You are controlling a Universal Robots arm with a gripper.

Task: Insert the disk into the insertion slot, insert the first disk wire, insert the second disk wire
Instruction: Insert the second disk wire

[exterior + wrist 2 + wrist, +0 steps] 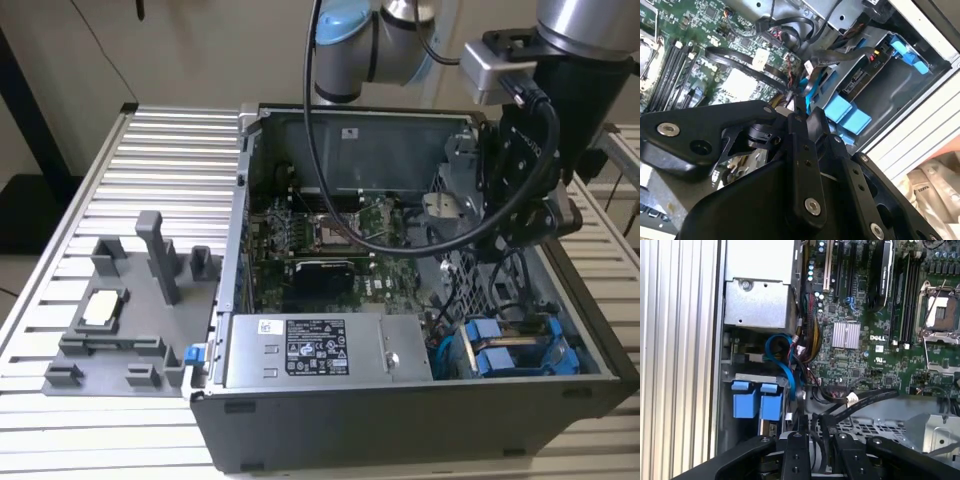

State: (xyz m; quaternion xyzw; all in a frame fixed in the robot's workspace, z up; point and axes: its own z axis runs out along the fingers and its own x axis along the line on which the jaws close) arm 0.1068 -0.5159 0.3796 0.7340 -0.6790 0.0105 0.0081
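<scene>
Ribbed aluminium tabletop (150, 140) carries an open computer case (400, 420). In its near corner, on the exterior view's right, the insertion slot (755, 378) holds the disk (495, 360) — two blue carrier tabs showing, its body mostly hidden by cage and black cables (865, 397). The gripper (819, 437) hangs close above — apart or clamped, I cannot tell.

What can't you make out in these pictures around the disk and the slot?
1. The disk body and label: first wrist view, the gripper covers everything behind its blue tabs.
2. Wire ends at the disk: exterior view, too small and in shadow.
3. How deep the disk sits in the insertion slot: second wrist view, cables and the gripper's body cover it.
</scene>
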